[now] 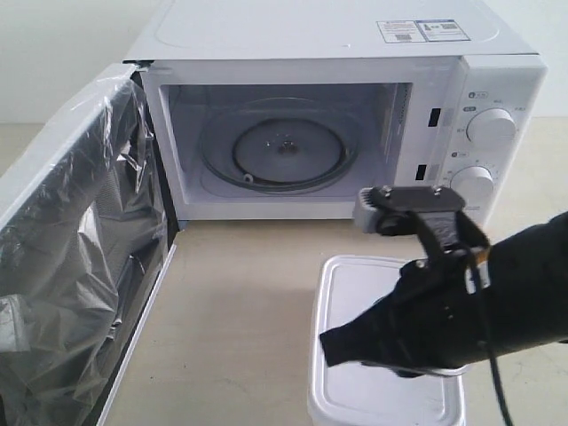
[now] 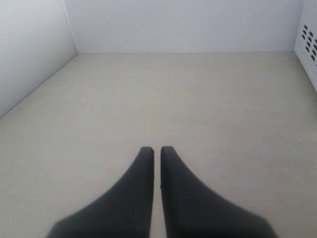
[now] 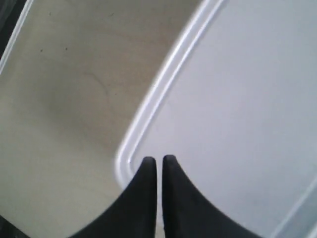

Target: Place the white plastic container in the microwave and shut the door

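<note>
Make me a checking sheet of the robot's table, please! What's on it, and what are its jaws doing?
Surface: pale, wood-look table.
Job's things: white plastic container, lid on, sits on the table in front of the microwave; door open wide, covered in film; glass turntable bare.
Clutter: nothing seen.
Grippers: right gripper over a corner of the container's lid, jaws shut; left gripper over bare table, jaws shut.
Cables: one black cable hanging by the right arm.
Surroundings: plain pale wall.

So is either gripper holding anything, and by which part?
Nothing is held. The right gripper is shut and empty over a corner of the container; the left gripper is shut and empty over the table.
</note>
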Robot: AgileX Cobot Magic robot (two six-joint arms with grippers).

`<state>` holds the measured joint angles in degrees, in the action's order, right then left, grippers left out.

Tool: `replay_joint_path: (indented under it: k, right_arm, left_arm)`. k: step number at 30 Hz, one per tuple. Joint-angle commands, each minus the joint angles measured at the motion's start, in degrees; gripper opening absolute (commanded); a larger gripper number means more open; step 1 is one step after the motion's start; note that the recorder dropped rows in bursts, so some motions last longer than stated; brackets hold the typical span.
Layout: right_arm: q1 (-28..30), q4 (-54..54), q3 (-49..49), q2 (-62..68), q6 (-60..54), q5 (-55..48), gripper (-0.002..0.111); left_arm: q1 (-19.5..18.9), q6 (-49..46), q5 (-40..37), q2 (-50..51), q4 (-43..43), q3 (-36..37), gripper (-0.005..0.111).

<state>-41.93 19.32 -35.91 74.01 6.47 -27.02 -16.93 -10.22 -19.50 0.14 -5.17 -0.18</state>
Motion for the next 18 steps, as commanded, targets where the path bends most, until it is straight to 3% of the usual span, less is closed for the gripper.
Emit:
replay_joint_path:
  k: [1,9,14,15,18]
  right_arm:
    - [7.4,-2.5,1.7,-4.2,-0.9,-3.0,0.000]
    - [20.6,-3.5,1.2,-4.8,-5.8,-5.6,0.000]
    - [33.1,-0.3,-0.8,-4.8,-13.1,-10.0,0.000]
    - [35.3,3.6,-0.6,-4.8,-15.1,-10.7,0.000]
    - [40.4,37.1,6.0,-4.8,-38.0,-13.9,0.000]
  left_arm:
    - [-0.2,0.4,0.1,-0.1,0.1,0.2,0.004]
    - [-0.2,0.4,0.1,-0.1,0.1,0.2,0.004]
    - [-0.2,0.4,0.1,-0.1,0.1,0.2,0.004]
    - [-0.2,0.4,0.1,-0.1,0.1,0.2,0.004]
    - [-0.2,0.4,0.1,-0.1,0.1,0.2,0.004]
